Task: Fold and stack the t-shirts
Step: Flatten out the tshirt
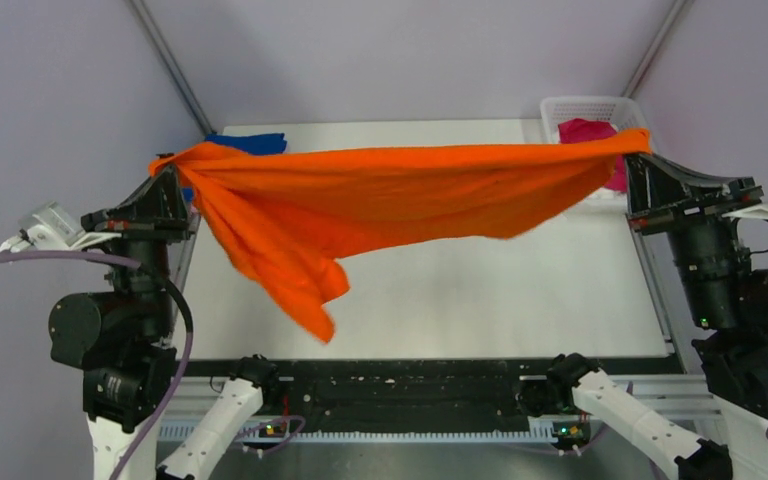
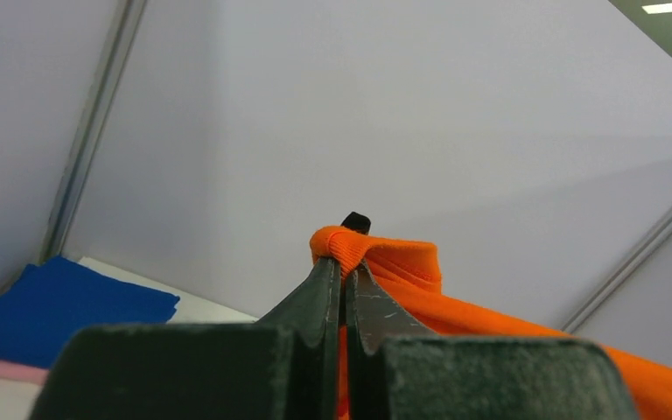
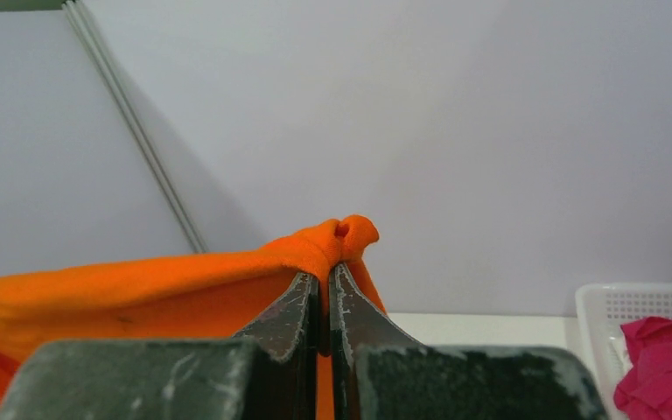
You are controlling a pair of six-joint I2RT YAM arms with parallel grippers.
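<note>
The bright orange t-shirt (image 1: pixel 380 195) hangs stretched in the air between my two grippers, above the white table (image 1: pixel 480 290). My left gripper (image 1: pixel 167 170) is shut on its left end, bunched between the fingertips (image 2: pixel 344 267). My right gripper (image 1: pixel 640 150) is shut on its right end (image 3: pixel 325 267). A loose part of the shirt droops down at the left (image 1: pixel 300 290). A folded royal blue t-shirt (image 1: pixel 250 142) lies at the table's far left, also in the left wrist view (image 2: pixel 52 306), with a pale pink shirt edge (image 2: pixel 0 369) under it. A magenta t-shirt (image 1: pixel 588 133) lies in the basket.
A white plastic lattice basket (image 1: pixel 592 106) stands at the far right corner, also in the right wrist view (image 3: pixel 639 302). Grey walls with metal frame bars (image 1: pixel 170 65) enclose the table. The arm bases stand at the near edge.
</note>
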